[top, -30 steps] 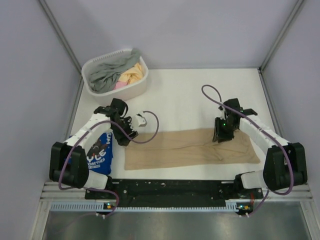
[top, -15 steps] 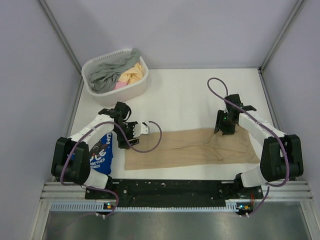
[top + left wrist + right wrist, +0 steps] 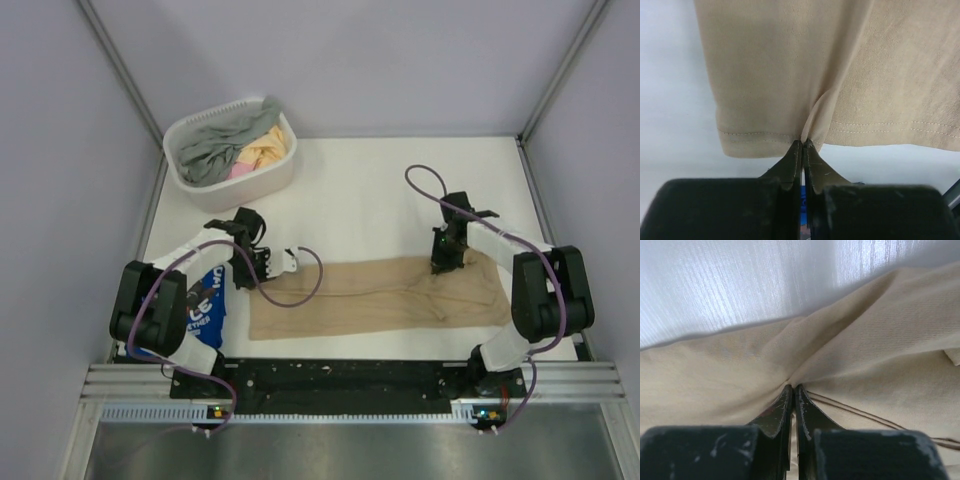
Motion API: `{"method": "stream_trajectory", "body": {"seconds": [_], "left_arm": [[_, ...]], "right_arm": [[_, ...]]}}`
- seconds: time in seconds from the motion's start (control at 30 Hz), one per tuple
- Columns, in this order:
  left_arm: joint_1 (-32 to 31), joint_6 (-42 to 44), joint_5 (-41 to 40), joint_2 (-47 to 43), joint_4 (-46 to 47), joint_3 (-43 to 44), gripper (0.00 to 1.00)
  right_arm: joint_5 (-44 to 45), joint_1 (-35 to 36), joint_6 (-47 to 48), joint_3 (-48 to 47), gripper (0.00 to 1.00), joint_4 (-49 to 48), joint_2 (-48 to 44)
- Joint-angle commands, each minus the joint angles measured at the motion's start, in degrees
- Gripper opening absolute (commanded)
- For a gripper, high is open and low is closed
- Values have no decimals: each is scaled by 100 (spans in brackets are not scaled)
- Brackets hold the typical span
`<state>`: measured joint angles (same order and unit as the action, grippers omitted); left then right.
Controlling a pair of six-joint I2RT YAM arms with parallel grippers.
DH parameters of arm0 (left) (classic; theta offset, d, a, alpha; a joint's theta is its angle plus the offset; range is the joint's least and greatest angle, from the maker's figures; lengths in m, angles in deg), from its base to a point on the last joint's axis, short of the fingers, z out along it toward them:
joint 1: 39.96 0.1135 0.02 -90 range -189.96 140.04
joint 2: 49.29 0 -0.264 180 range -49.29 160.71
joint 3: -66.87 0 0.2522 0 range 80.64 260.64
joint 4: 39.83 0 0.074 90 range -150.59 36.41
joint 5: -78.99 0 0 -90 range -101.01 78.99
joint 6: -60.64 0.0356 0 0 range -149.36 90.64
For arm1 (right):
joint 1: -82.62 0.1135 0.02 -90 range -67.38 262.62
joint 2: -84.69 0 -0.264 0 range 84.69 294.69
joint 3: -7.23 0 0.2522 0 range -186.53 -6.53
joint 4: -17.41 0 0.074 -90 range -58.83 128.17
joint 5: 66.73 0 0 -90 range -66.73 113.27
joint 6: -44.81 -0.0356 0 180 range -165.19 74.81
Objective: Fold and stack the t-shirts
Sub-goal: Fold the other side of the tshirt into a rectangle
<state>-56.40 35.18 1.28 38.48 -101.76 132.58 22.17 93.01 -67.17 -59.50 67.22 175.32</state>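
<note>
Top external view: tan t-shirt [image 3: 375,295] lies flat on the table [image 3: 380,190] as a long band running left to right, close to the arm bases. Left gripper [image 3: 262,266] sits at the far left corner of the band. Right gripper [image 3: 441,262] sits on its far edge, right of the middle. Jaw state cannot be read from this height. Blue t-shirt [image 3: 203,308] with white lettering lies at the near left of the table, partly under the left arm and near the left end of the tan one. White basket [image 3: 252,182] holding grey, yellow and pink cloth stands at the far left corner, well apart from both grippers.

Left wrist view: left gripper [image 3: 802,145] is pinched together on the stitched hem of the tan t-shirt [image 3: 780,65], with a small pucker of cloth between the meeting tips. The hem's corner lies left of the pinch, on the white table [image 3: 670,100].

Right wrist view: right gripper [image 3: 792,389] is clamped tight on a fold of the tan t-shirt [image 3: 875,355]. Creases radiate from the pinch point. Bare table [image 3: 740,280] shows beyond the far edge of the cloth
</note>
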Motion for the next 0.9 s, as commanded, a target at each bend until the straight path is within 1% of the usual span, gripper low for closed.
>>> {"method": "stream_trajectory", "body": {"seconds": [0.0, 0.1, 0.33, 0.47, 0.57, 0.67, 0.73, 0.87], "left_arm": [[1, -238, -104, 21, 105, 202, 0], [10, -625, -192, 109, 70, 500, 0], [19, -1038, -87, 153, -149, 1080, 0], [27, -1154, 290, -4, -596, 1318, 0], [19, -987, 607, -347, -870, 1135, 0], [19, -820, 756, -532, -1002, 792, 0], [10, -776, 836, -515, -993, 546, 0], [10, -819, 757, -322, -871, 299, 0]], "right_arm": [[84, 51, 97, -292, 0, 77, -256], [225, 51, 167, -494, 0, 288, -414], [374, -11, 439, -1101, 0, 736, -564], [523, -160, 615, -1312, 0, 1140, -748], [515, -222, 703, -1225, 0, 1325, -1072], [226, -213, 677, -944, 0, 1431, -1188], [-20, -213, 642, -733, 0, 1457, -1162], [-179, -213, 572, -486, 0, 1396, -1074]]}}
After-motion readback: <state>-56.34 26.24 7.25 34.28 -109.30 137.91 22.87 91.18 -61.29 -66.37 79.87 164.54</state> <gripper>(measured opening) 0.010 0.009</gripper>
